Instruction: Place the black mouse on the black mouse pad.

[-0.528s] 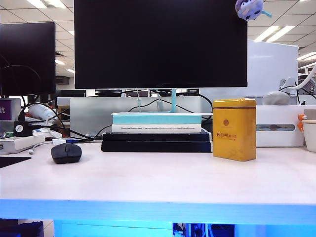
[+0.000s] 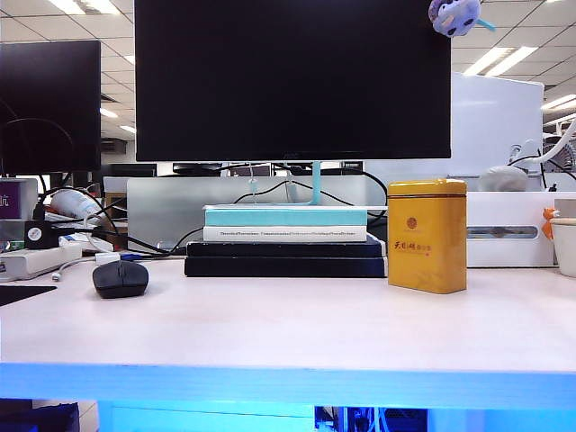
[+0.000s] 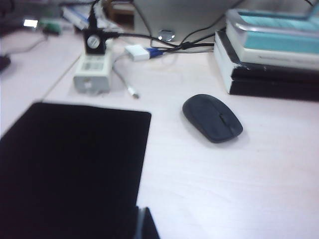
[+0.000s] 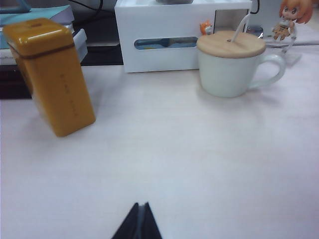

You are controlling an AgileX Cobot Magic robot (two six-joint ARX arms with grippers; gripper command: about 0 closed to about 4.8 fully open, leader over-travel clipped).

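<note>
- Step in hand: none begun, by my reading; black mouse (image 3: 213, 118) sits on the bare desk (image 2: 297, 324), just beside the black mouse pad (image 3: 70, 164), not on it.
- Next move calls for the left gripper (image 3: 142, 224) to spread, reach over the mouse, pinch its sides.
- Left gripper: tips pressed together, holding nothing, low over the pad's near edge.
- Right gripper (image 4: 138, 224): tips pressed together, empty, clear of the yellow tin (image 4: 50, 74) and cup (image 4: 234, 62).

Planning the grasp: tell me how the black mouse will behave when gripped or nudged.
The black mouse has a low, smooth dome, so fingers closing high may slip off. It sits flat on the table beside the black mouse pad, so a push would probably slide it, not roll it. Small and cordless, likely light. Left gripper and right gripper are shut, well short.
</note>
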